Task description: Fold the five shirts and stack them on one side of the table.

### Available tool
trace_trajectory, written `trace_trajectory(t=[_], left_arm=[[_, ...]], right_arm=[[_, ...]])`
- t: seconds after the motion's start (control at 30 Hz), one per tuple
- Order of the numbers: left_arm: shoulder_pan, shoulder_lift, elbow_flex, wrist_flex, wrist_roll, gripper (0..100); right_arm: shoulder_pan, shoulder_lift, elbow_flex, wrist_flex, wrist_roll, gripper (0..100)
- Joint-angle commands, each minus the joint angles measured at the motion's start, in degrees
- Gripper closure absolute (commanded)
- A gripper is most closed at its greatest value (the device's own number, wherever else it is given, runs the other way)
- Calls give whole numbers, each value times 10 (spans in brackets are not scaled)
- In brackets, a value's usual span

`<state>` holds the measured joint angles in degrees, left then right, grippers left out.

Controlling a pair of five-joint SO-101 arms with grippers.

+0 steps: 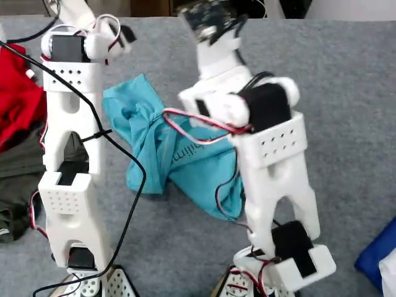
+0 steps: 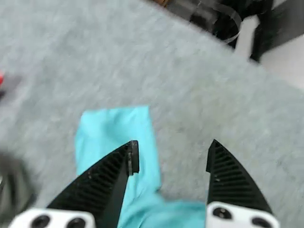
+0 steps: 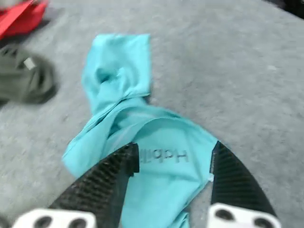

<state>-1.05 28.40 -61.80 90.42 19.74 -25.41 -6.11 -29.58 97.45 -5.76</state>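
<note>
High view: the teal shirt (image 1: 192, 176) is lying crumpled mid-table (image 1: 346, 93), between the two arms. It looks soft, light and floppy to me, so I'd grab a sleeve end or hem corner, not the bunched middle.

Left wrist view: left claw (image 2: 174, 142) gapes wide and empty over the flat sleeve end.

Right wrist view: right claw (image 3: 175, 144) is wide open too, nothing in it, above the printed chest.

Table (image 1: 346, 74): one, topped in a grey felt-like covering. It was evenly lit and carried soft shadows only. Its far edge ran along the top of the high view.

Beyond that edge:
- Brown wooden panel (image 1: 151, 7), a short section.
- Pale strip (image 1: 346, 8); wall or floor could not be told.

Past the table's edge, left wrist view:
- Dark blurred shapes (image 2: 280, 23).
- Pale patch (image 2: 287, 64) just beside them.
</note>
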Motion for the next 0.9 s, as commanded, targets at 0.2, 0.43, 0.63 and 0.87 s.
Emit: trace_trajectory(t=[0.2, 0.43, 0.63, 0.87], left_arm=[[31, -38, 141, 105, -11, 760], [102, -119, 423, 104, -11, 760], [138, -167, 517, 103, -11, 760], [138, -144, 555, 93, -14, 760]], right_arm=[[104, 75, -24, -80, 26, 745], [138, 108, -25, -96, 61, 745], [135, 110, -22, -95, 63, 745], [129, 111, -19, -95, 63, 745]])
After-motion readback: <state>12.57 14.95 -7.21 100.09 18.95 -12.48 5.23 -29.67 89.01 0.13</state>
